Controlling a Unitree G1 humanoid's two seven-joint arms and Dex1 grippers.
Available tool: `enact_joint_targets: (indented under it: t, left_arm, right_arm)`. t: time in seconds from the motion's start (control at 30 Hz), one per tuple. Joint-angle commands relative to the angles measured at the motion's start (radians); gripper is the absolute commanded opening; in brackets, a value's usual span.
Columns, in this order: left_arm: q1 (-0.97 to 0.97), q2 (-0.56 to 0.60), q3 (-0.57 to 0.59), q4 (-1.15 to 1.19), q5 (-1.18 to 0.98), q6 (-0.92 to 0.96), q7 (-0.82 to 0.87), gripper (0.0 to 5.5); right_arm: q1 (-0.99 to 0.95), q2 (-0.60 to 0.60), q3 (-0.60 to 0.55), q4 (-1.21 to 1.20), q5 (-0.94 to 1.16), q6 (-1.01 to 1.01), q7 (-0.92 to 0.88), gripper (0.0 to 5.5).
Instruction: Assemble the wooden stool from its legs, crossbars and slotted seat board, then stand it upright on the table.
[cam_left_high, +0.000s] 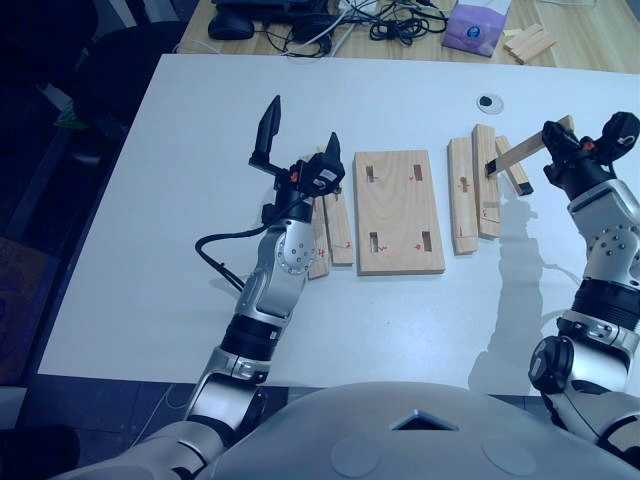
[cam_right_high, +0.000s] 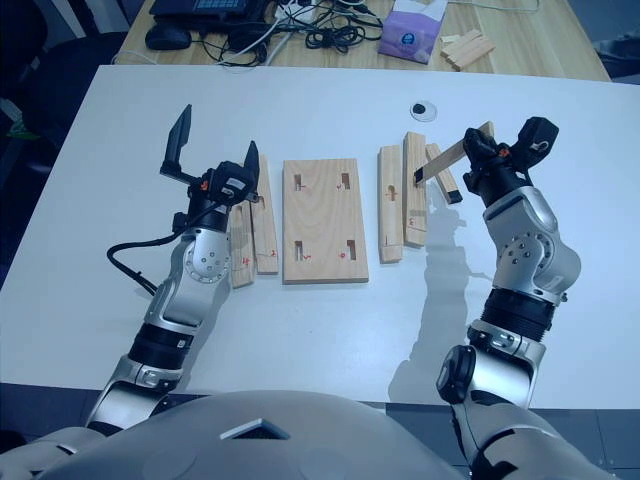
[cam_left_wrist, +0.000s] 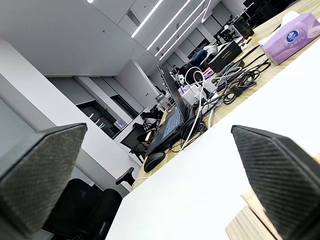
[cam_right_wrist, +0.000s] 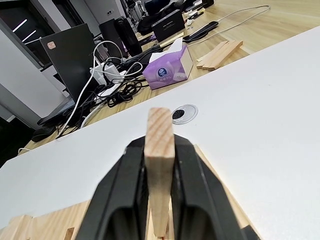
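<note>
The slotted seat board (cam_left_high: 400, 210) lies flat at the middle of the white table (cam_left_high: 180, 250). Two wooden bars (cam_left_high: 335, 228) lie along its left side, and more bars (cam_left_high: 473, 190) lie along its right side. My left gripper (cam_left_high: 300, 140) hovers open above the far end of the left bars, fingers (cam_left_wrist: 40, 170) spread wide with nothing between them. My right gripper (cam_left_high: 560, 150) is raised to the right of the right bars, shut on a wooden bar (cam_left_high: 518, 152) that points toward the board. In the right wrist view this bar (cam_right_wrist: 160, 145) sits clamped between the black fingers (cam_right_wrist: 125, 190).
A small clear round disc with a black dot inside (cam_left_high: 490, 101) lies on the table behind the right bars. On the wooden desk beyond are a purple tissue box (cam_left_high: 475, 25), spare wood pieces (cam_left_high: 530, 42), cables and a mouse (cam_left_high: 232, 28). A black cable (cam_left_high: 215, 255) hangs by my left forearm.
</note>
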Motion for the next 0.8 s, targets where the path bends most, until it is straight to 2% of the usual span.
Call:
enact_joint_targets:
  t: [0.03, 0.8]
  left_arm:
    - [0.005, 0.001, -0.006, -0.006, 0.002, 0.004, -0.012, 5.40]
    - [-0.006, -0.003, -0.001, -0.002, 0.000, -0.006, 0.000, 5.40]
  right_arm:
    - [-0.009, 0.007, 0.027, 0.014, -0.017, -0.020, 0.005, 0.39]
    - [-0.049, 0.020, 0.020, 0.048, -0.013, -0.083, -0.010, 0.39]
